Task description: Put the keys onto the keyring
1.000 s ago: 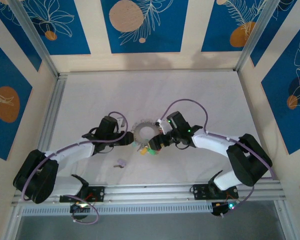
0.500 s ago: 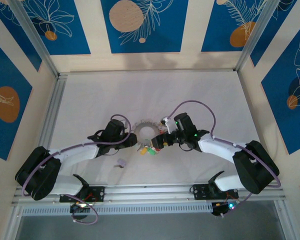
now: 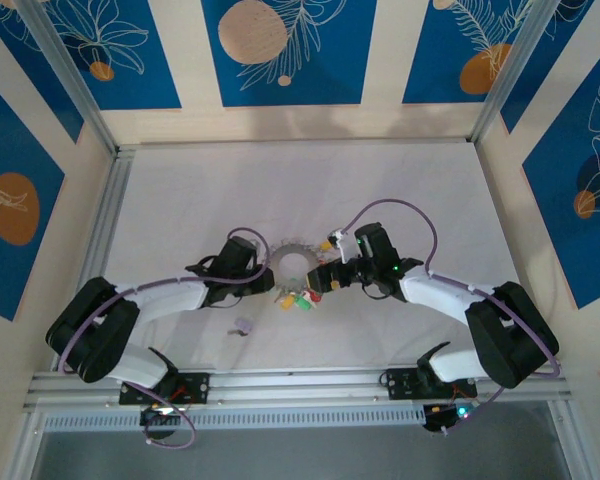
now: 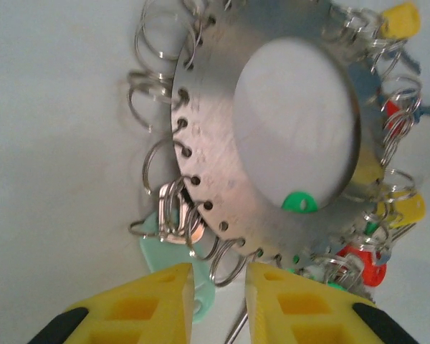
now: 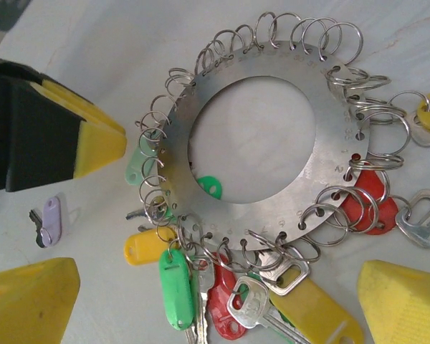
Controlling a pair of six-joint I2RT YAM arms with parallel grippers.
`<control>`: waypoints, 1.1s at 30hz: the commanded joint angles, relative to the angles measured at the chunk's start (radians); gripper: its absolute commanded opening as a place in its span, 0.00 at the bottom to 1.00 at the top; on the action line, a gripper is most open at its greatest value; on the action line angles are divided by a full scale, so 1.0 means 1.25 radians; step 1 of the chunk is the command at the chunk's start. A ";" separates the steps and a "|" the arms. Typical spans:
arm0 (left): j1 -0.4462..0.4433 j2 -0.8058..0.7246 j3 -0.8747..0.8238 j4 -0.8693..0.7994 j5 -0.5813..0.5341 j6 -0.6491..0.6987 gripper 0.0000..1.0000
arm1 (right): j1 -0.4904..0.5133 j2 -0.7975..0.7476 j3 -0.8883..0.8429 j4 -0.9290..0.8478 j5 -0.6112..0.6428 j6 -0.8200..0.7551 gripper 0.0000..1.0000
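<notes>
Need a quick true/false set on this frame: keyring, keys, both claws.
1. The right claw stands wide open. True.
2. A lilac key lies on the table, apart from the keyring. True.
3. The keyring's centre is solid metal. False: it is an open hole, and the table shows through it.
4. Every key on the keyring has a red head. False: a green key, a yellow key and a red key all hang there.
5. The left claw sits far from the keyring. False: the left claw is right at its rim.
</notes>
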 commanded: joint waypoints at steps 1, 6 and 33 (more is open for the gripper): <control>-0.005 -0.032 0.054 -0.083 -0.049 0.076 0.26 | -0.004 -0.020 0.000 0.008 -0.023 -0.014 0.99; 0.019 0.016 0.156 -0.152 -0.074 0.191 0.28 | -0.017 -0.016 0.008 0.006 -0.023 -0.006 0.99; 0.104 0.199 0.237 -0.167 0.006 0.425 0.24 | -0.020 0.024 0.033 -0.029 -0.057 -0.024 0.99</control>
